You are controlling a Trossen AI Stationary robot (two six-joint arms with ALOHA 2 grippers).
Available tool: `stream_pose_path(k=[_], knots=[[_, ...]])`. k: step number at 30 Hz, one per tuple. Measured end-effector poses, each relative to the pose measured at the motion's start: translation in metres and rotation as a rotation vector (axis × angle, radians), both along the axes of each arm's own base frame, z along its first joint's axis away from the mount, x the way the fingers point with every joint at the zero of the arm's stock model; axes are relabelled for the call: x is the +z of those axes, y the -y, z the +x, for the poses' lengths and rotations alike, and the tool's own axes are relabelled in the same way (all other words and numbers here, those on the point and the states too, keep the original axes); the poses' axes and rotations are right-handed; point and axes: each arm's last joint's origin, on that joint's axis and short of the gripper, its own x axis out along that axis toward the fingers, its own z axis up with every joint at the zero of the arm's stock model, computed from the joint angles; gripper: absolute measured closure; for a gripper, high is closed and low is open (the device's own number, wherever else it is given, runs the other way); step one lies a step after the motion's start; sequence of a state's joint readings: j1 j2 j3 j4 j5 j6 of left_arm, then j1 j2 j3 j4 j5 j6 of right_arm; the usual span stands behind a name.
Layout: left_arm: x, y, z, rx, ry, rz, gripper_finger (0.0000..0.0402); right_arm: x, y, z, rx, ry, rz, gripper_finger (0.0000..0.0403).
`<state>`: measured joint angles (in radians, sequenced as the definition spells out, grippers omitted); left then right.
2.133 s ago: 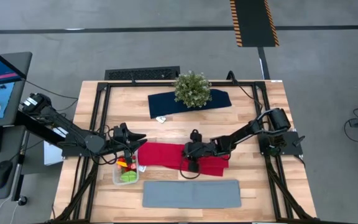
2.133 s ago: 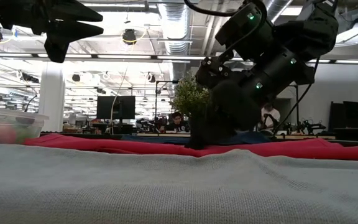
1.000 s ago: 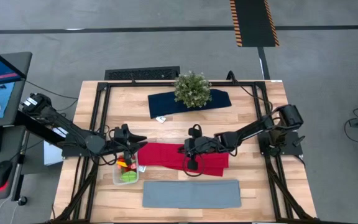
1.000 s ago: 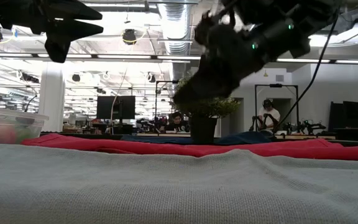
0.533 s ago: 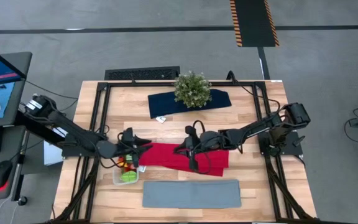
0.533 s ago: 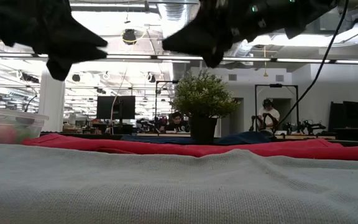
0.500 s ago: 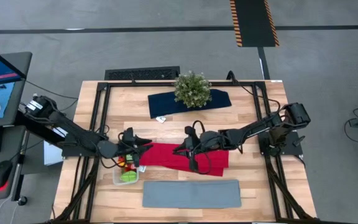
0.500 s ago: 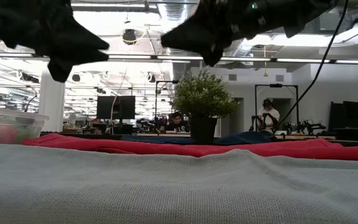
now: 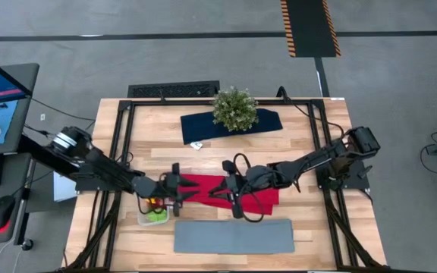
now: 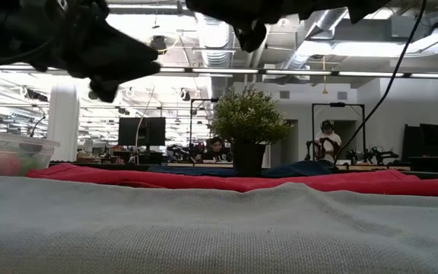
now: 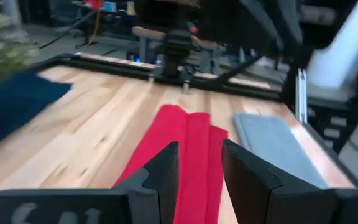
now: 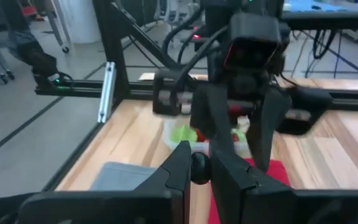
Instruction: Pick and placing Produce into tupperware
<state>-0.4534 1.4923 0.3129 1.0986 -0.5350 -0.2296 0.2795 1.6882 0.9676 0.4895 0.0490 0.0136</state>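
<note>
This is a big open robotics lab. The wooden desk (image 9: 309, 227) stands in a black metal frame on a grey concrete floor (image 9: 165, 53). Behind it are ceiling ducts (image 10: 204, 34), monitors (image 10: 139, 131) and seated people (image 10: 217, 148).

Obstacles: left end effector (image 9: 182, 189) hangs between right end effector (image 9: 217, 187) and tupperware (image 9: 154, 214), the two facing close above the red cloth (image 9: 255, 199). Potted plant (image 9: 234, 108) stands well apart at the desk's (image 9: 309, 227) far side. Open room: grey mat (image 9: 234, 236), bare wood right of it.
</note>
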Motion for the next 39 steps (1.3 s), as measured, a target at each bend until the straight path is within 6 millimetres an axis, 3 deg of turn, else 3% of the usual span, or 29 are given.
stream_pose_path(k=[10, 14, 21, 31, 39], knots=[[0.006, 0.029, 0.058, -0.049, 0.011, 0.184, 0.0292, 0.0, -0.018, -0.004, 0.052, 0.019, -0.003, 0.0336], [0.008, 0.036, 0.073, -0.07, 0.012, 0.202, 0.0292, -0.003, -0.023, -0.005, 0.064, 0.008, -0.012, 0.0336], [0.005, 0.034, 0.072, -0.026, -0.017, 0.213, 0.0296, -0.003, -0.022, -0.005, 0.058, 0.005, -0.014, 0.0336], [0.006, 0.036, 0.072, -0.045, -0.009, 0.209, 0.0365, -0.006, -0.02, -0.005, 0.029, -0.032, -0.033, 0.0336], [0.005, 0.036, 0.072, -0.048, -0.019, 0.201, 0.0376, -0.011, -0.019, -0.007, 0.001, -0.075, -0.056, 0.0336]])
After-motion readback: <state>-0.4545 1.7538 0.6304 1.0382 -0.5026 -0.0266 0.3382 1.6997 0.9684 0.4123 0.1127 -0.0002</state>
